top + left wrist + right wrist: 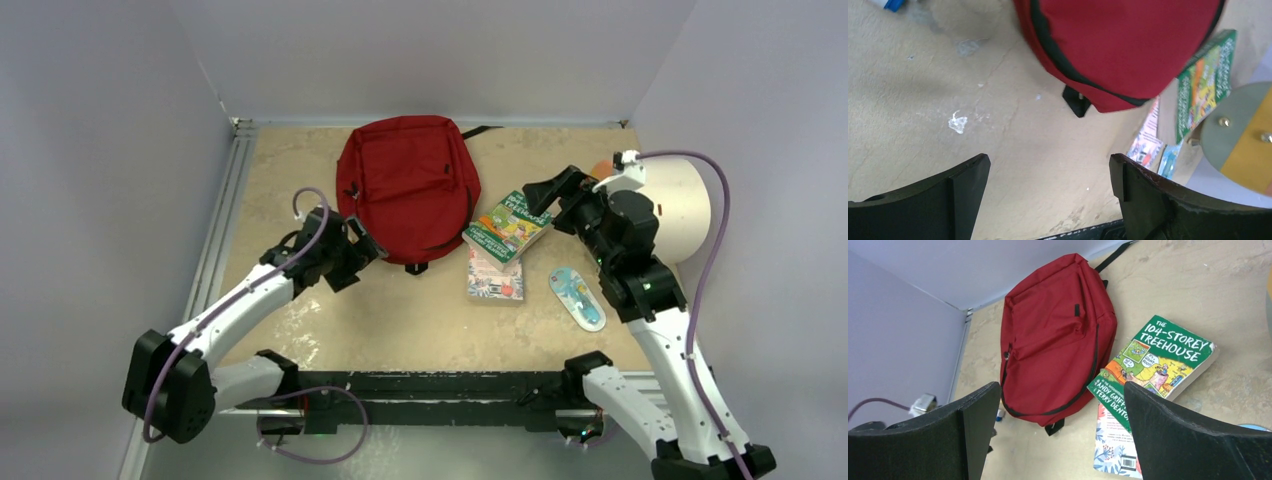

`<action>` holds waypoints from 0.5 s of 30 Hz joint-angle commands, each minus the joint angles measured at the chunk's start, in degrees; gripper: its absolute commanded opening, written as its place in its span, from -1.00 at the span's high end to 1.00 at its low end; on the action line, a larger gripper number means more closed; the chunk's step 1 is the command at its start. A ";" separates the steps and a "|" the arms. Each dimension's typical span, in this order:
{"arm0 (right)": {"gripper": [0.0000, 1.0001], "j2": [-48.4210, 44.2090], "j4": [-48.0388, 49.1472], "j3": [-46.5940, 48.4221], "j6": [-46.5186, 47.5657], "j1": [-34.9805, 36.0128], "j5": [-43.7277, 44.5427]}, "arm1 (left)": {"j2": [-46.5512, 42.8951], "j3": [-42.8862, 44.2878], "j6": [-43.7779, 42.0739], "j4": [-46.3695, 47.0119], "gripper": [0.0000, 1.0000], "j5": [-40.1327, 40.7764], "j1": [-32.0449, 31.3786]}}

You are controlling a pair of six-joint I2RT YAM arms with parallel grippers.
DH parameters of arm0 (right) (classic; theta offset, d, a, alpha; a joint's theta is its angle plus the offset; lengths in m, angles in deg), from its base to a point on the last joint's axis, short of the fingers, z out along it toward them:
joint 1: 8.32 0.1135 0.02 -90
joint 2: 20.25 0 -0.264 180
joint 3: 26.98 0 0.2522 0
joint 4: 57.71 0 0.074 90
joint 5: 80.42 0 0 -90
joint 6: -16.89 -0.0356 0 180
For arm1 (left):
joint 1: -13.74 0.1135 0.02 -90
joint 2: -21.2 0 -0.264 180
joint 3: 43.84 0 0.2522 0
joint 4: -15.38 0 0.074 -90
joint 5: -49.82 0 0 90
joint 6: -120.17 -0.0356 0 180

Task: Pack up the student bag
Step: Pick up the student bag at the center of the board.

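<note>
The student bag, a soft dark-red fabric backpack with black zips and straps, lies flat at the back middle of the beige tabletop, its top towards the robot and its zips apparently drawn shut all round. Just beside its right edge a green paperback book with a cartoon cover rests partly on top of a thinner white booklet with a floral print. A small blue-and-white oval packet lies further right, apart from both. A cream cylinder with an orange-yellow face stands at the right edge, behind the right arm. The left gripper hovers just off the bag's near left corner, jaws spread wide and holding nothing. The right gripper hangs above the green book, likewise spread and empty, looking down over book and bag. By the look of it the packing has hardly begun: nothing visible has gone in, and whether the bag already holds anything cannot be told. What seems left is to open a zip, spread the mouth, put the loose items inside and close it.
</note>
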 commanded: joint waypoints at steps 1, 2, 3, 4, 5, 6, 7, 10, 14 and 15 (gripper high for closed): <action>-0.89 -1.12 1.77 -1.09 -0.78 -0.23 -1.76 | 4.17 -1.85 7.06 9.81 -0.79 0.26 -0.41; -0.89 -1.22 2.05 -1.49 -0.77 -0.24 -1.77 | 5.86 -1.72 7.28 11.11 -0.79 -0.17 -0.49; -0.89 -1.29 2.38 -1.97 -0.76 -0.27 -1.79 | 7.92 -1.47 7.40 12.32 -0.79 -0.52 -0.64; -0.89 -1.38 2.66 -2.45 -0.83 -0.28 -1.77 | 9.24 -1.07 7.42 13.19 -0.79 -0.58 -0.74; -0.88 -1.47 3.01 -2.92 -1.03 -0.29 -1.77 | 10.51 -0.67 7.46 13.93 -0.79 -0.57 -0.90; -0.88 -1.62 3.44 -3.51 -1.30 -0.32 -1.69 | 11.43 -0.26 7.42 14.57 -0.79 -0.54 -1.02; -0.88 -1.77 3.73 -3.99 -1.45 -0.22 -1.68 | 12.04 0.08 7.29 15.10 -0.79 -0.40 -1.09; -0.89 -2.17 4.09 -5.35 -2.52 -0.23 -1.63 | 12.75 0.07 7.12 17.65 -0.79 0.85 -1.20; -0.89 -1.99 4.45 -5.73 -2.80 -0.22 -0.80 | 14.34 -0.16 7.43 20.99 -0.78 1.97 -1.25; -0.89 -1.80 4.38 -5.66 -2.80 -0.30 -0.80 | 15.18 -0.20 7.73 21.99 -0.77 1.92 -1.28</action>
